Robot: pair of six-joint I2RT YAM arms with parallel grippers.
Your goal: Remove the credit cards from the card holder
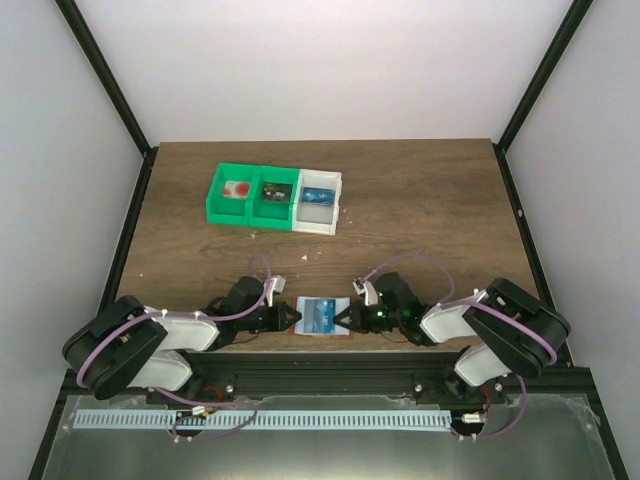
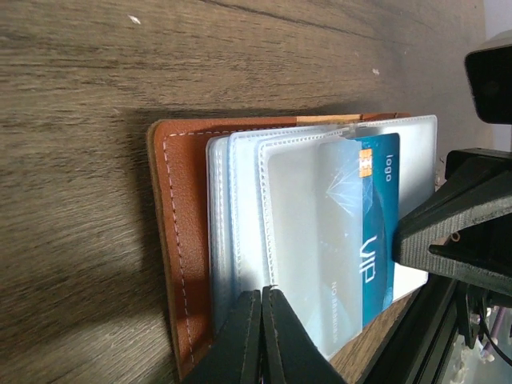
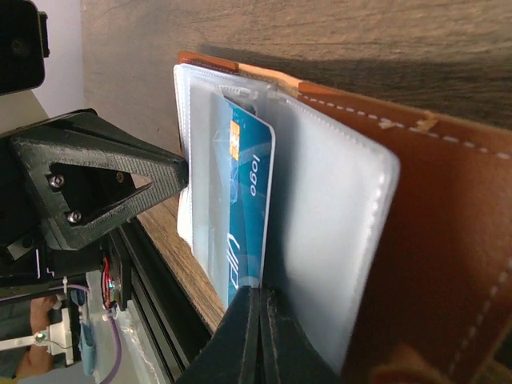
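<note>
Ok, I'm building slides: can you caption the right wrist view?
Right gripper pinching the blue credit card in the open card holder, left gripper opposite.

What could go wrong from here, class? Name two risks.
The right gripper may pinch the clear sleeve along with the blue card, so the card jams.
The left gripper grips only thin sleeves of the card holder, at the near edge of the table; a pull could drag it off.

One card holder (image 2: 184, 240), one sleeved blue card (image 2: 376, 232), three bin compartments (image 1: 272, 217) (two green).
</note>
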